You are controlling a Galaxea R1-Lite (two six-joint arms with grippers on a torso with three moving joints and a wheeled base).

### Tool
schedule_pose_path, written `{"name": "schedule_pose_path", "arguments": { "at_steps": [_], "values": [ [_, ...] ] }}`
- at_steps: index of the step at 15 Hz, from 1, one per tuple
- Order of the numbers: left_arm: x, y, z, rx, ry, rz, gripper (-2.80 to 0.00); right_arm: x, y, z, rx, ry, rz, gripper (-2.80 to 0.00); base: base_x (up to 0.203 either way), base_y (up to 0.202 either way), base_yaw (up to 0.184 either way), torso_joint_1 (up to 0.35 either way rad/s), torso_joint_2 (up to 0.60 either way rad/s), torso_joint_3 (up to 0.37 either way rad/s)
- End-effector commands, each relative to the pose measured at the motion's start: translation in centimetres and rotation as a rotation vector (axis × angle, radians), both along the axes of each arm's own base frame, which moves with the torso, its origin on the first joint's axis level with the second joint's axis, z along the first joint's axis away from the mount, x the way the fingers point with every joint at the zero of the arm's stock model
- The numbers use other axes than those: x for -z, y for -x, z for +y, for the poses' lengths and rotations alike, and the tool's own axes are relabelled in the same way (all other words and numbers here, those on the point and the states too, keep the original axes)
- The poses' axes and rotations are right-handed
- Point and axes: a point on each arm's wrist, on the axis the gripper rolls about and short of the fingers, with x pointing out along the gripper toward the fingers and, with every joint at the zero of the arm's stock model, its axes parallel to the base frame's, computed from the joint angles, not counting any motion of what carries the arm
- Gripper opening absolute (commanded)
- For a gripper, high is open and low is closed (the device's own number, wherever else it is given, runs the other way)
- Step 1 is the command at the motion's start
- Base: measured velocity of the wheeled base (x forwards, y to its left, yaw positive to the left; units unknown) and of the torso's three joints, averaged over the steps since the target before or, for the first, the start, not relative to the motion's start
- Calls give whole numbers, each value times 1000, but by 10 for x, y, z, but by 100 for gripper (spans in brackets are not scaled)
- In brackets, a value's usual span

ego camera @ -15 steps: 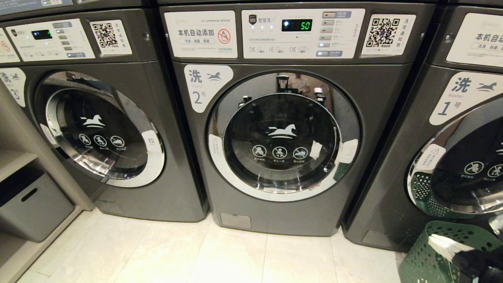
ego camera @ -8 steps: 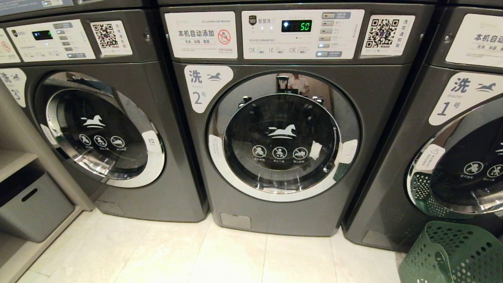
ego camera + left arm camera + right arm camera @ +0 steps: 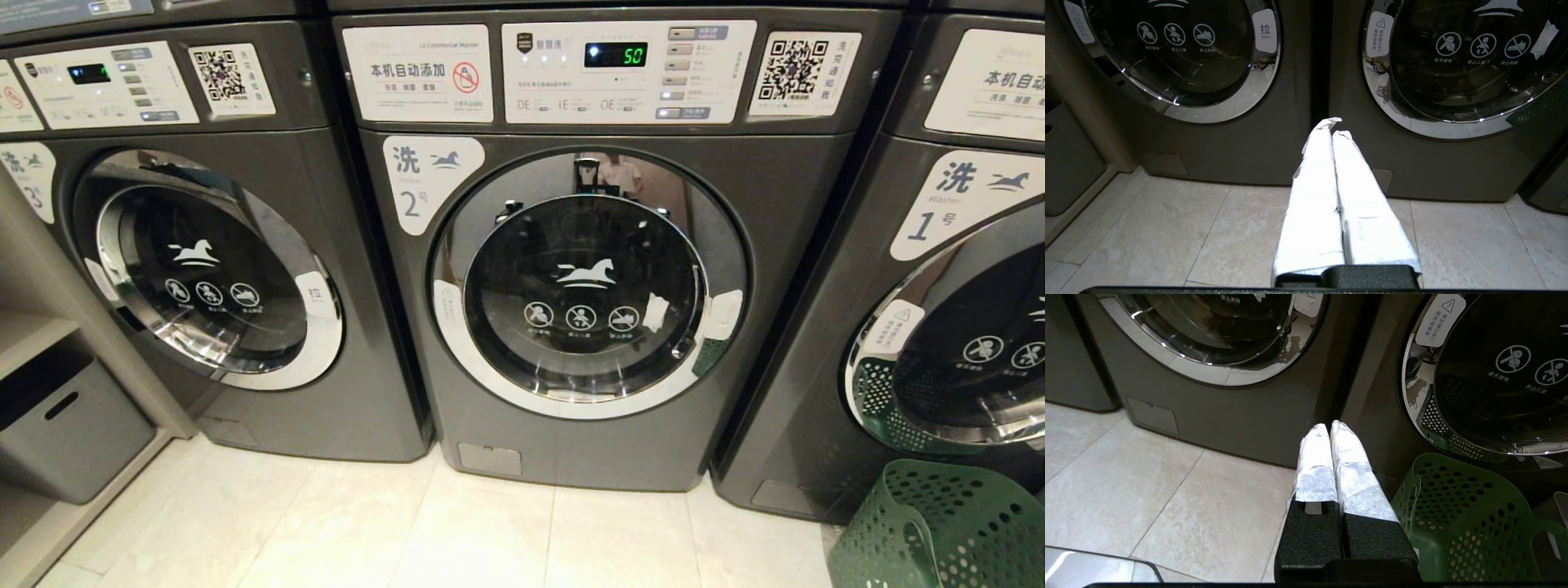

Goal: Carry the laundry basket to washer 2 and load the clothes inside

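both hands [image 3: 1333, 126] [image 3: 1329, 426] closed, empty, raised

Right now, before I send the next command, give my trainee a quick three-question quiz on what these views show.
1. True or false: the door of washer 2 is shut.
2. The laundry basket stands on the floor in front of which machine? A) washer 3 B) washer 2 C) washer 1
3. Fill in: both the left gripper and the right gripper are ____ and hold nothing.

Key: 1 true. 2 C: the basket is beside washer 1, at the right edge of the head view. 3 shut.
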Motion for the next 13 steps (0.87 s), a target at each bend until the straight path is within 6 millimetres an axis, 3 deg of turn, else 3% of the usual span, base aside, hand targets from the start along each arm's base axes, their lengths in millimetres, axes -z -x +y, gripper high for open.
{"name": "schedule_pose_path", "arguments": {
  "at_steps": [1,13],
  "values": [
    [11,-3,0,0,0,40,-280,2,0,0,-2,-5,2,-280,0,0,0,0,0,0],
    [11,-3,0,0,0,39,-280,2,1,0,17,-13,6,-280,0,0,0,0,0,0]
  ]
}}
